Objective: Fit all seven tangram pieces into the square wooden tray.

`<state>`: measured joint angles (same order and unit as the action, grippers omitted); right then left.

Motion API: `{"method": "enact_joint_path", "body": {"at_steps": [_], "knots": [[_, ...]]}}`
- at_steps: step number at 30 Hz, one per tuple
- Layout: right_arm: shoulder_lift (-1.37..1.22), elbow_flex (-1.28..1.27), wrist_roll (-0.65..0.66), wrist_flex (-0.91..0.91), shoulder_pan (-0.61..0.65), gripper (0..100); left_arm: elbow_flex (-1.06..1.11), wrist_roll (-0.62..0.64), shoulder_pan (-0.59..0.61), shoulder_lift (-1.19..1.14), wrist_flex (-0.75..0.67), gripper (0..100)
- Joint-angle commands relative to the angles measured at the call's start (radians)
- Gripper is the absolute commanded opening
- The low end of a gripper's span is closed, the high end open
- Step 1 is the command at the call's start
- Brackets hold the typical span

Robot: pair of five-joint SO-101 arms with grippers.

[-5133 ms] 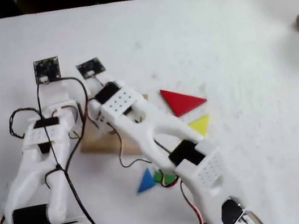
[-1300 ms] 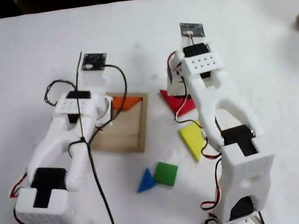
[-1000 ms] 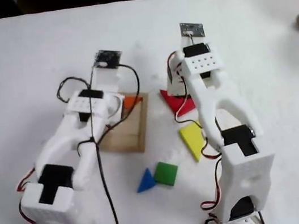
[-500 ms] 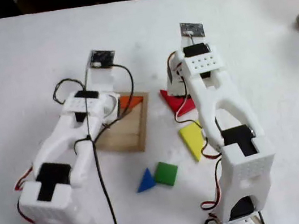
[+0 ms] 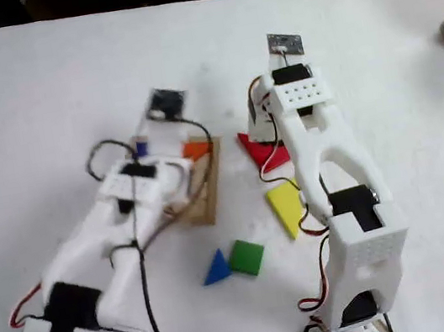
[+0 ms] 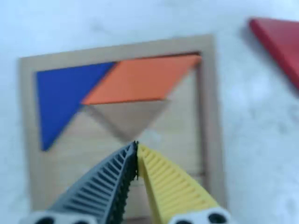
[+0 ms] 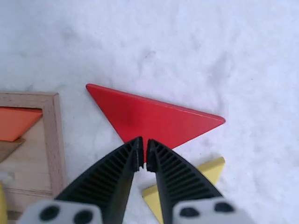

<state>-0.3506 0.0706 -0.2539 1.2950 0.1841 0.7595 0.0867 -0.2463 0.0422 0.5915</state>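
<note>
at centre of right wrist view: right claw (image 7: 144, 153) clenched, empty, over red triangle (image 7: 154, 116), flat on surface (image 7: 187, 46) beside tray (image 7: 53, 140). left claw (image 6: 136, 148) clenched over tray. triangle likely light, stiff, slick; grip across edges.

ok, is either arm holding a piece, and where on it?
Neither. The left gripper, jaws shut and empty, is over the tray. The right gripper, jaws shut, is above the flat-lying red triangle.
</note>
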Motion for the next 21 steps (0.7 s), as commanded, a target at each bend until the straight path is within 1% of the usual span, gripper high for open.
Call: {"method": "enact_joint_path", "body": {"at_steps": [1,5,7,13,19,21], "knots": [[0.064,0.021,-0.011,-0.012,-0.002,1.8,0.060,0.011,-0.102,0.068,-0.126,2],[0.064,0.021,-0.011,-0.008,-0.002,1.8,0.064,0.012,-0.111,0.044,-0.203,2],[0.064,0.021,-0.011,-0.008,-0.002,1.8,0.018,0.012,-0.102,-0.013,-0.186,2],[0.064,0.020,-0.011,-0.007,-0.002,1.8,-0.141,0.012,0.016,-0.150,-0.130,2],[0.064,0.020,-0.011,-0.007,-0.002,1.8,-0.144,0.012,0.025,-0.153,-0.118,2],[0.064,0.020,-0.011,-0.007,-0.002,1.8,-0.144,0.012,0.027,-0.153,-0.095,2]]}}
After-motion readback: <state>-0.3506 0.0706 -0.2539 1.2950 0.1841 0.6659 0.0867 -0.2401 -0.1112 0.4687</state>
